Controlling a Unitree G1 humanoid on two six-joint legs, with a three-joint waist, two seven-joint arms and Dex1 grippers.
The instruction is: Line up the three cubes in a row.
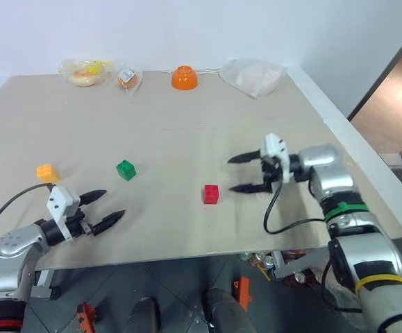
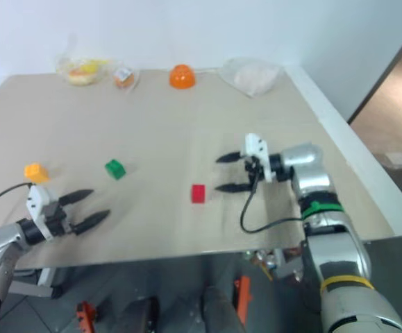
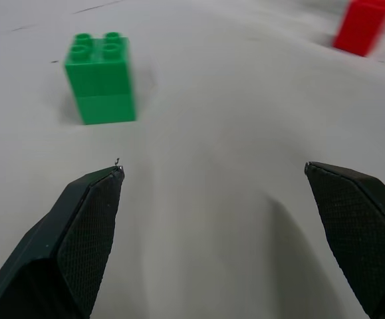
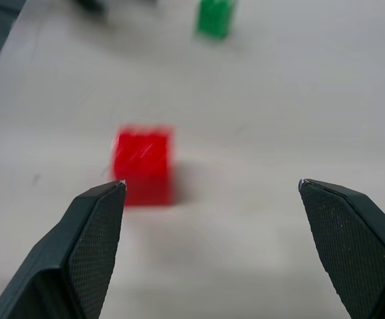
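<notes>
Red cube (image 1: 211, 193): small studded plastic block, sitting flat on the bench (image 1: 187, 132) near the front edge, roughly mid-width. Green cube (image 1: 126, 169) is the same style, four studs on top, further left and slightly further back. Yellow-orange cube (image 1: 47, 172) sits furthest left, about level with the green one. We see all three well apart from each other, the red one set nearer the front than the other two.

Right end effector (image 1: 246, 173) hangs just to the right of the red cube, fingers spread wide, holding nothing, pointing left toward it; there's a clear gap between fingertips and block. In the right wrist view the red cube sits close to one fingertip, green one beyond it.

Left end effector (image 1: 108, 209) is near the front-left edge, also spread wide and empty. We see the green cube ahead of it, not touching; the yellow-orange cube is off to its left.
</notes>
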